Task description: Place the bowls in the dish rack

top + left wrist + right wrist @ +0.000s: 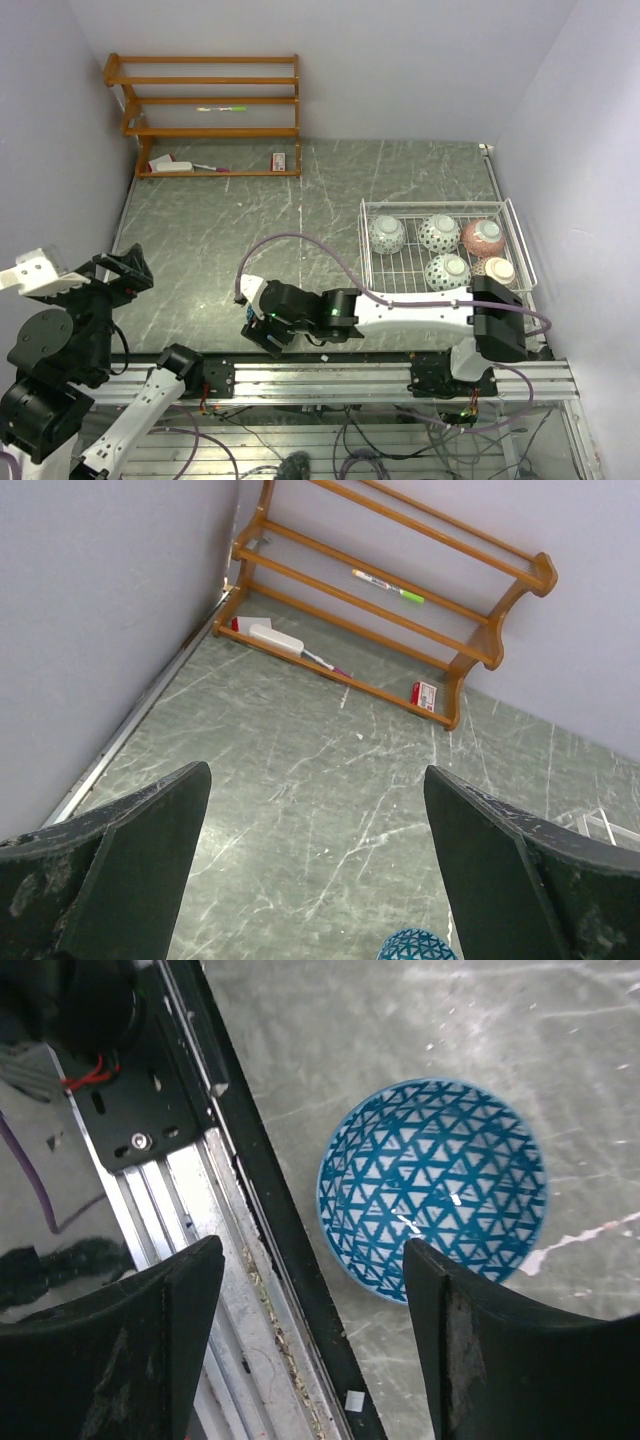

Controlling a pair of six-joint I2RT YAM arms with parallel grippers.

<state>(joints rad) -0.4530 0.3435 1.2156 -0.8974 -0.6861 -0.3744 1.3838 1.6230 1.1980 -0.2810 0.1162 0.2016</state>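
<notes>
A blue triangle-patterned bowl (pixel 432 1188) sits upright on the table, right beside the near rail. My right gripper (pixel 310 1310) hovers open above it. Its right finger (pixel 500 1350) overlaps the bowl's near rim, and its left finger is over the rail. In the top view this gripper (pixel 250 310) hides the bowl. The white wire dish rack (pixel 372 262) stands at the right with several bowls in it, most of them upside down. My left gripper (pixel 318 820) is open and empty above bare table at the left (pixel 125 268). A sliver of the blue bowl (pixel 418 946) shows at the bottom of its view.
An orange wooden shelf (pixel 210 110) stands at the back left with a marker (pixel 388 584) and small items on it. The aluminium base rail (pixel 190 1230) runs along the table's near edge. A purple cable (pixel 300 240) arcs over the right arm.
</notes>
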